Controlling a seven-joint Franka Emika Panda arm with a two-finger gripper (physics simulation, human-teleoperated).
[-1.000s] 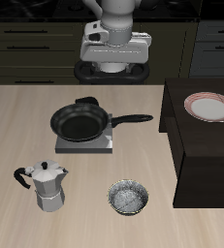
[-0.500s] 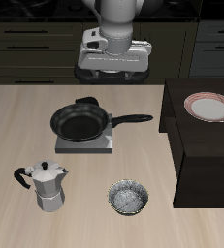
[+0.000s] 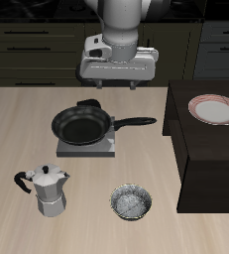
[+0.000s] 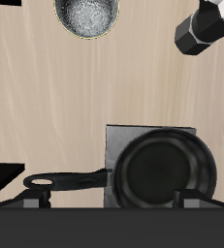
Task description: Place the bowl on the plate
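Note:
The bowl point(image 3: 132, 202), small, shiny and silver-grey with a speckled inside, sits on the table near its front edge; it also shows in the wrist view point(image 4: 87, 15). The plate point(image 3: 214, 109), white with a reddish-pink rim, lies on top of a dark box point(image 3: 207, 164) at the table's side. My gripper point(image 3: 116, 83) hangs open and empty high over the back of the table, above the frying pan and far behind the bowl. The plate is out of the wrist view.
A black frying pan point(image 3: 83, 126) rests on a small grey stove plate point(image 3: 86, 149) mid-table, its handle pointing toward the dark box; the pan also shows in the wrist view point(image 4: 167, 170). A silver moka pot point(image 3: 50, 189) stands beside the bowl near the front edge.
The gripper has come forward from the table's back toward the frying pan and tipped so its fingers show. Bowl, plate, pan and moka pot have not moved.

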